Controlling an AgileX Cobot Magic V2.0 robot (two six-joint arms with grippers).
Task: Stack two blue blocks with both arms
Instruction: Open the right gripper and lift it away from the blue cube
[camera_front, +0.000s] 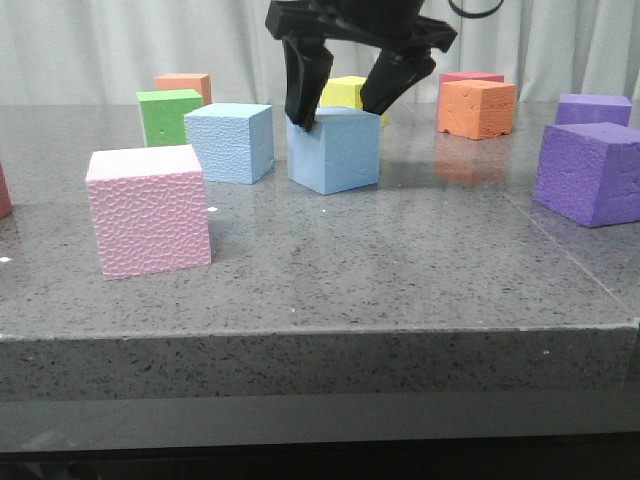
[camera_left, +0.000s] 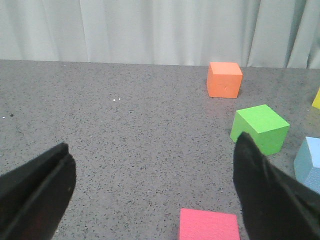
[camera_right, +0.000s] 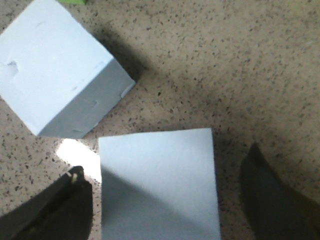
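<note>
Spread wide, the right gripper (camera_front: 345, 108) hangs directly over the smoother blue block (camera_front: 335, 150), one finger low by the block's top left edge and the other above its top right. The right wrist view confirms it: the dark fingers (camera_right: 55, 210) sit on either side of that block (camera_right: 160, 185) with bare table showing between fingers and foam, so nothing is pinched yet.

Just beside it, to the left and slightly farther back, stands the pebbly blue block (camera_front: 230, 142), apart from its twin by a narrow gap. Both rest flat on the speckled grey table (camera_front: 380, 270), near its middle.

The left gripper (camera_left: 150, 190) is also open, its jaws far apart with a red-pink block showing between them, holding nothing; a corner of a blue block (camera_left: 310, 167) shows at the edge of that view.

These cubes look like light foam: soft, likely to dent under a hard squeeze, and grippy rather than slick. A gentle pinch across two opposite vertical faces, near mid-height and centred, should keep the cube level for stacking.

Farther out sit the pink cube (camera_front: 150, 210), green cube (camera_front: 168, 115) and purple cubes (camera_front: 590, 172).
</note>
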